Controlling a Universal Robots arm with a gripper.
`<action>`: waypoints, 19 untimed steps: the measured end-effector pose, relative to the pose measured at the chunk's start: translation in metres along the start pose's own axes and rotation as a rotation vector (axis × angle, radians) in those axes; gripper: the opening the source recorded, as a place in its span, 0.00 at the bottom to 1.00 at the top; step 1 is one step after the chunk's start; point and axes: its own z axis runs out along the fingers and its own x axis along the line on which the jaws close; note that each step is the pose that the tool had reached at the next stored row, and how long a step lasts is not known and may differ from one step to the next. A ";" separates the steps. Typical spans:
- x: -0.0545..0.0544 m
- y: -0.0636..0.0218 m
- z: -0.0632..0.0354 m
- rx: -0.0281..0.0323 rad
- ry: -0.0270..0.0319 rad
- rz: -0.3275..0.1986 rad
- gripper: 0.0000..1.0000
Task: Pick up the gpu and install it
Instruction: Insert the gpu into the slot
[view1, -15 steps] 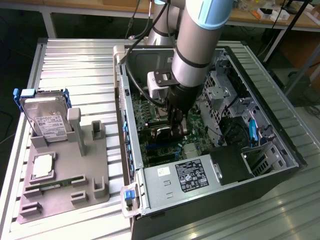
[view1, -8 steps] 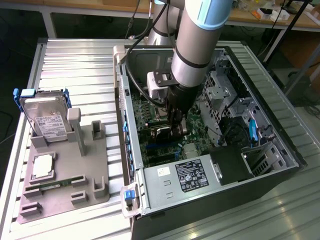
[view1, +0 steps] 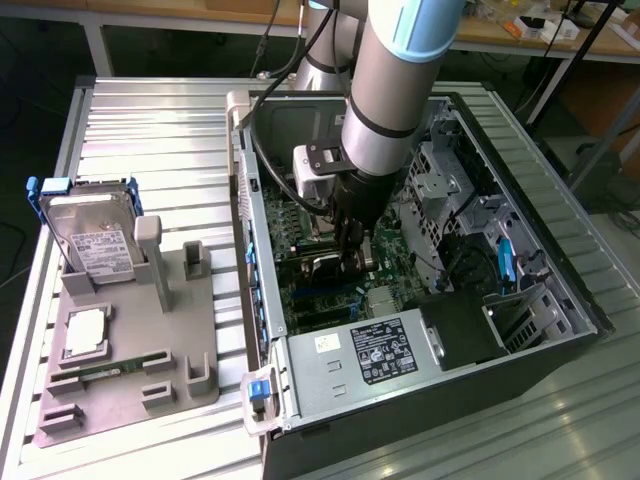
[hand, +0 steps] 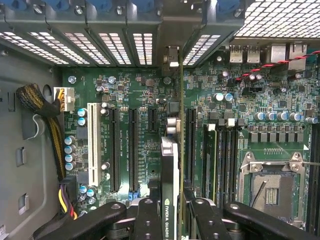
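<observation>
The gpu (hand: 170, 165) stands edge-on above the green motherboard (hand: 125, 100), and a label runs along its black face. My gripper (hand: 170, 212) is shut on it, with one black finger (hand: 149, 217) on each side. The card's silver bracket end (hand: 171, 56) reaches the rear slot openings of the case. It is lined up between two long black expansion slots (hand: 133, 150); whether its edge sits in a slot I cannot tell. In the exterior view my gripper (view1: 352, 255) is deep inside the open computer case (view1: 560, 300), low over the board.
A power supply (view1: 375, 350) fills the case's near end, with drive cages (view1: 450, 180) on the exterior view's right. The CPU socket (hand: 270, 190) and memory slots (hand: 225, 155) lie beside the card. Outside, a grey holder (view1: 130, 370) carries a silver hard drive (view1: 95, 240) and a memory stick (view1: 100, 372).
</observation>
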 end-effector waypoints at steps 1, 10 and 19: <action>0.000 0.0000 0.0000 0.0001 0.0000 0.000 0.27; 0.000 0.0002 0.0000 0.0000 0.0000 0.000 0.27; 0.000 0.0027 0.0000 0.0001 -0.0001 0.000 0.27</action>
